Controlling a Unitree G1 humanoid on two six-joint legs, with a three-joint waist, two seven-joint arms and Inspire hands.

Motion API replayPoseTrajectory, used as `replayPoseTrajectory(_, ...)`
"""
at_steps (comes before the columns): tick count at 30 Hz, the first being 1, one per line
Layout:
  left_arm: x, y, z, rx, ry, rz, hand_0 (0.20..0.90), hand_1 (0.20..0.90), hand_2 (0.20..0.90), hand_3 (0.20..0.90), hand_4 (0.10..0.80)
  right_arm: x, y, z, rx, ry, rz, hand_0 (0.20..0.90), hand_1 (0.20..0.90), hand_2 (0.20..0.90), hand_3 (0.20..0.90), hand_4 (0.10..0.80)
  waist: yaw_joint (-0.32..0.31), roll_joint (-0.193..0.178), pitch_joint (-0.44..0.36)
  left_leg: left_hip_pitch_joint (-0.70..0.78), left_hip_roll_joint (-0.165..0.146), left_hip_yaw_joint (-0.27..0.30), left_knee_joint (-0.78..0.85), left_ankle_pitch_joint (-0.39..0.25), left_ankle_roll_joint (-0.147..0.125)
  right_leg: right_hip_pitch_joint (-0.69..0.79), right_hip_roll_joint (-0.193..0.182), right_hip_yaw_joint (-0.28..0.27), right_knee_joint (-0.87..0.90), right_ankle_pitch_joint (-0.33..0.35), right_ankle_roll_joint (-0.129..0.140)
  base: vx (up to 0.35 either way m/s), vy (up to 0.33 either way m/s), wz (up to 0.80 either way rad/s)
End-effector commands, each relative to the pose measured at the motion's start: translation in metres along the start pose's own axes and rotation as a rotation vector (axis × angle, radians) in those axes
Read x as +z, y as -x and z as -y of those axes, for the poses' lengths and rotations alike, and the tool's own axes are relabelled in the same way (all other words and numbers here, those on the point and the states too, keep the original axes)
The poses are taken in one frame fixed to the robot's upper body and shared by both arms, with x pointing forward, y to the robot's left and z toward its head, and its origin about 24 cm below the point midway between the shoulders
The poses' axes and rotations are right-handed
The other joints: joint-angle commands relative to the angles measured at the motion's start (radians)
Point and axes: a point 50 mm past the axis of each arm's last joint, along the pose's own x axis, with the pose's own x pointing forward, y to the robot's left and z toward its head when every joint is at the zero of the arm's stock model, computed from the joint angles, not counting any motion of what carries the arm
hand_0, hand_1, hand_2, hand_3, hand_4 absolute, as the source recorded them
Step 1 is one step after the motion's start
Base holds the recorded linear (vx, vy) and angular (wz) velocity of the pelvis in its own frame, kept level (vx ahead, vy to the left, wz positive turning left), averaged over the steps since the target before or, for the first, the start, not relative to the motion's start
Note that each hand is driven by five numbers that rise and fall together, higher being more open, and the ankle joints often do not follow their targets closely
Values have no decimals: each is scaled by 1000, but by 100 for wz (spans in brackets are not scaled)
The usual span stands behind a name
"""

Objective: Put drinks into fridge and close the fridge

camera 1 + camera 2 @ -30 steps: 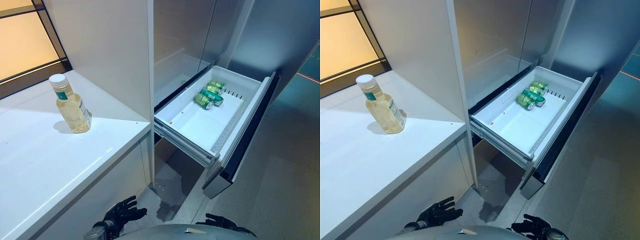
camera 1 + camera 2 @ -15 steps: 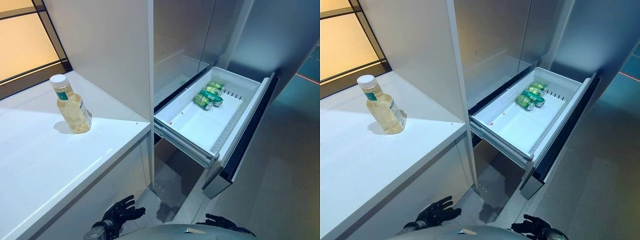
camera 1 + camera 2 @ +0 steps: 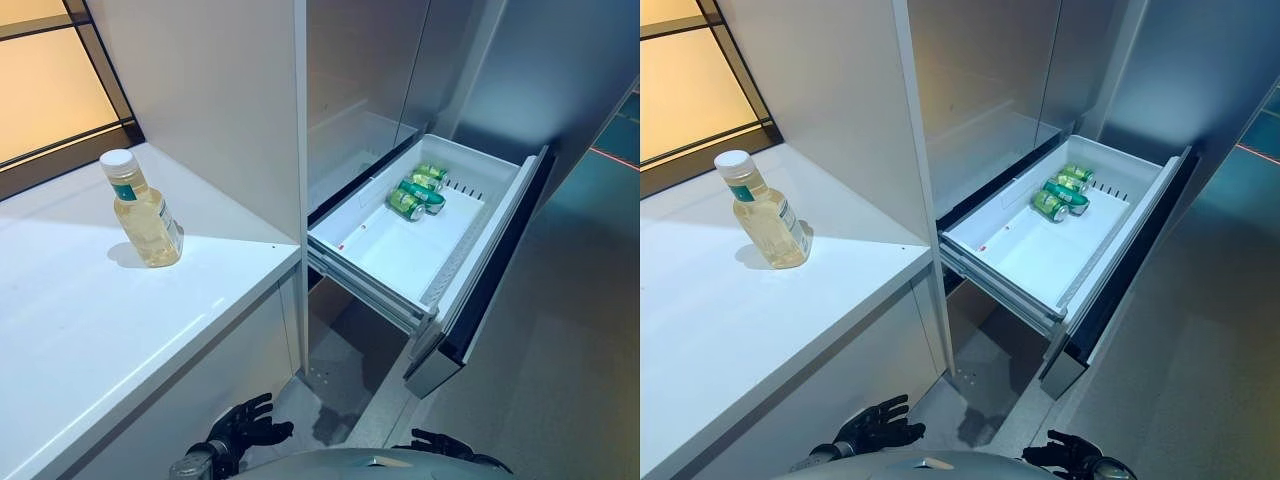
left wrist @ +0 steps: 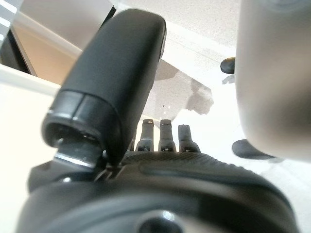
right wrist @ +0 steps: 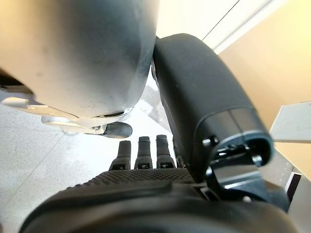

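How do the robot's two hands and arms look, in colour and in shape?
The left hand and the right hand are both black, with slim ribbed fingers in a row and a thick, smooth, rounded thumb. A silver-grey wrist cuff shows behind the left hand.

The white pulled-out fridge drawer [image 3: 400, 255] stands open from above; four green drink cans [image 3: 417, 189] lie side by side at its far end, leaving the near part of its floor bare. A tall white cabinet side panel [image 3: 300, 150] rises between the drawer and the white tabletop [image 3: 90, 320]. On the tabletop only a clear plastic bottle of pale yellow drink with a white cap [image 3: 143, 212] stands upright, near the back wall, with bare surface around it.
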Motion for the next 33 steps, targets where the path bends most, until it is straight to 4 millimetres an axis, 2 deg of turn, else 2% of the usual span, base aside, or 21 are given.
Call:
replayPoseTrajectory(1, 49, -12, 20, -124, -225, 194, 900, 900, 900, 900, 800, 7, -1, 1, -2, 31, -2, 900, 900, 900, 900, 800, -6, 9, 22, -27, -95, 28, 5, -90, 76, -9, 50, 19, 33, -63, 27, 0, 0, 0)
replayPoseTrajectory(6, 70, -12, 30, -161, -387, 289, 900, 900, 900, 900, 800, 10, -1, 3, 2, 51, 3, 900, 900, 900, 900, 800, -12, 13, 26, -25, -92, 34, 5, -92, 74, -11, 51, 22, 37, -64, 31, 0, 0, 0)
replayPoseTrajectory(8, 87, -10, 38, -196, -544, 372, 900, 900, 900, 900, 800, 12, -1, 4, 3, 66, 3, 900, 900, 900, 900, 800, -17, 15, 27, -25, -90, 37, 5, -92, 73, -14, 51, 24, 40, -65, 33, 0, 0, 0)
replayPoseTrajectory(9, 89, -10, 39, -198, -557, 383, 900, 900, 900, 900, 800, 12, -1, 4, 3, 68, 3, 900, 900, 900, 900, 800, -17, 15, 28, -25, -89, 38, 5, -92, 73, -14, 50, 25, 40, -65, 33, 0, 0, 0)
replayPoseTrajectory(14, 129, -1, 61, -248, -880, 567, 900, 900, 900, 900, 800, 17, 1, 8, 2, 108, 5, 900, 900, 900, 900, 800, -29, 23, 33, -26, -86, 42, 5, -91, 70, -18, 50, 27, 43, -64, 38, 0, 20, -1)
replayPoseTrajectory(20, 170, 14, 72, -210, -1155, 731, 900, 900, 900, 900, 800, 23, 1, 11, -6, 130, 11, 900, 900, 900, 900, 800, -31, 31, 38, -31, -88, 36, 5, -88, 73, -18, 46, 23, 41, -62, 40, 0, 21, 0)
replayPoseTrajectory(28, 215, 42, 72, -218, -1236, 888, 900, 900, 900, 900, 800, 25, 2, 13, -21, 145, 3, 900, 900, 900, 900, 800, -25, 41, 34, -33, -92, 26, 5, -87, 76, -11, 44, 13, 33, -62, 38, 5, 5, 1)
replayPoseTrajectory(33, 227, 53, 80, -293, -1173, 958, 900, 900, 900, 900, 800, 27, 1, 11, -22, 152, 5, 900, 900, 900, 900, 800, -23, 44, 34, -32, -93, 23, 5, -88, 78, -8, 43, 12, 33, -65, 36, 3, 3, 1)
